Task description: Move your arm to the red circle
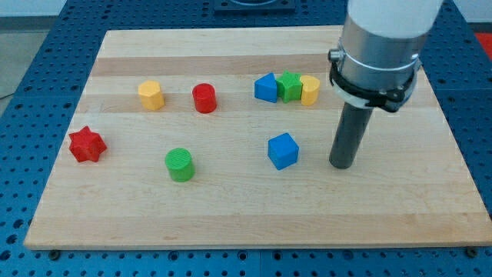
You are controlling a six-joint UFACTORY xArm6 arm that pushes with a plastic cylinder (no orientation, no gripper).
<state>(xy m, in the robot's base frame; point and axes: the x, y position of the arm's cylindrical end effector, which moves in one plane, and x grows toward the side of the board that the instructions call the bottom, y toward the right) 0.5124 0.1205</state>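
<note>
Claw absent, my tip [342,165] right of blue cube [283,150], red circle [204,98] upright, far left.

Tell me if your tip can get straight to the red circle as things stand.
Probably yes. My tip sits far to the view's right of the red circle; a direct line passes above the blue cube and below the blue block.

We are showing a pale, white-grey cylindrical arm segment [390,19] above a metallic grey collar, ringed by a black clamp band [372,83]. Below it our straight dark rod is running down to my tip [341,165].
</note>
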